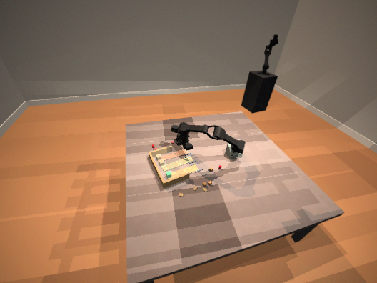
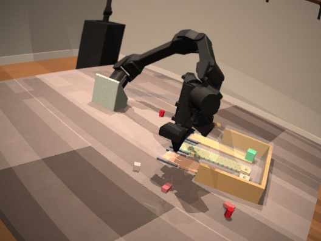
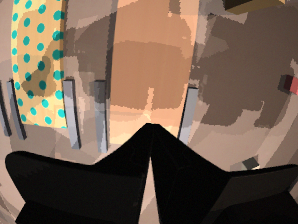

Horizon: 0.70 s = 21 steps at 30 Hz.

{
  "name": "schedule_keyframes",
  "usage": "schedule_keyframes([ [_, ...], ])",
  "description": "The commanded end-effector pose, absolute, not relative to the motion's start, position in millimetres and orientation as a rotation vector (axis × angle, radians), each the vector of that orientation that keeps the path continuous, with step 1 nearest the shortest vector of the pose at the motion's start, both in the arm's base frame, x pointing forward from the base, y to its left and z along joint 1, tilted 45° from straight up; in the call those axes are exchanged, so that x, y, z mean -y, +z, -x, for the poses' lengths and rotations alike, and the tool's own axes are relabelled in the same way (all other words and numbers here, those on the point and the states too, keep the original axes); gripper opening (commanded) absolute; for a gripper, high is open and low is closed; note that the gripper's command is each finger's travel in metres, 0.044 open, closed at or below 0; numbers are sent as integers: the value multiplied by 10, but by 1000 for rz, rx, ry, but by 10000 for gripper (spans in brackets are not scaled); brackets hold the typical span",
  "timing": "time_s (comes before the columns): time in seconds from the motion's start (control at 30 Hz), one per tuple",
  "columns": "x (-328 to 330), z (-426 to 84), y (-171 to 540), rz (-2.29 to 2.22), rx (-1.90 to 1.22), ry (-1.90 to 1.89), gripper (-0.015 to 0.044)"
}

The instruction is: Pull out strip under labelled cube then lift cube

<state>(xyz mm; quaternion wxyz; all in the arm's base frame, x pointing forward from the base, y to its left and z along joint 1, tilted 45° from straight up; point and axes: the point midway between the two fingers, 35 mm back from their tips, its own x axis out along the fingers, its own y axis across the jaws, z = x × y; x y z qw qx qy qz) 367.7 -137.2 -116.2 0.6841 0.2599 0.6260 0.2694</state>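
My gripper (image 2: 177, 149) (image 3: 151, 129) is shut with nothing between its fingertips. In the wrist view its tips stand over the near end of the plain orange strip (image 2: 182, 161) (image 3: 152, 65); whether they touch it I cannot tell. A dotted strip (image 2: 213, 156) (image 3: 37, 55) lies beside it, and a yellow striped strip (image 2: 219, 144) (image 1: 189, 169) beyond that. Two cream cubes with dark marks, one (image 2: 245, 170) at the dotted strip's far end and one (image 2: 244, 177) by the orange strip's, sit close together. A green cube (image 2: 250, 154) (image 1: 168, 174) rests on the striped strip. The marks are too small to read.
A wooden wall (image 2: 228, 184) surrounds the strips on three sides. Grey rails (image 3: 71, 112) flank their near ends. Red cylinders (image 2: 162, 113) (image 2: 229, 212), a pink block (image 2: 166, 187) (image 3: 291, 84) and a cream block (image 2: 137, 167) lie outside. Several orange blocks (image 1: 210, 182) lie on the other side.
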Motion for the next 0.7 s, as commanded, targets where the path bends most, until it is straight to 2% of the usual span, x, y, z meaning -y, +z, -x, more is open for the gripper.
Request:
schedule_keyframes([
  [0.0,1311,-3670,-1208,-595,-1403,605,0],
  [0.67,1190,-3680,-1303,-596,-1403,606,0],
])
